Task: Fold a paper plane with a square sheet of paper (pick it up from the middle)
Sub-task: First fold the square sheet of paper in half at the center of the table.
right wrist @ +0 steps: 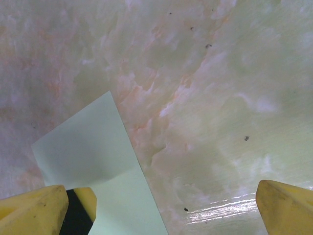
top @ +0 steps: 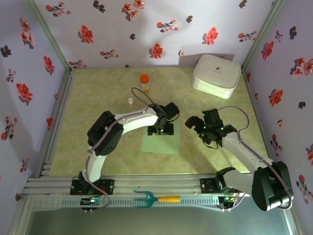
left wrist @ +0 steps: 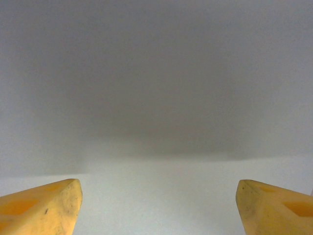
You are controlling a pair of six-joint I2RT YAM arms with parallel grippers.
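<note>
The square sheet of paper (top: 162,142), pale mint green, lies flat on the mottled green table top just in front of centre. My left gripper (top: 161,129) stands over the sheet's far half, pointing down. In the left wrist view the paper (left wrist: 156,186) spreads beneath the open left gripper (left wrist: 159,205), its yellow fingertips (left wrist: 49,205) far apart with nothing between them. My right gripper (top: 199,123) hovers to the right of the sheet, open and empty. In the right wrist view the sheet's corner (right wrist: 88,152) lies left of the open right gripper (right wrist: 159,210), partly in shadow.
A white rounded box (top: 216,74) stands at the back right corner. An orange-capped bottle (top: 144,83) and a small white cap (top: 130,101) sit behind the sheet. A teal fork-shaped tool with a yellow handle (top: 155,198) rests on the front rail. Floral walls enclose three sides.
</note>
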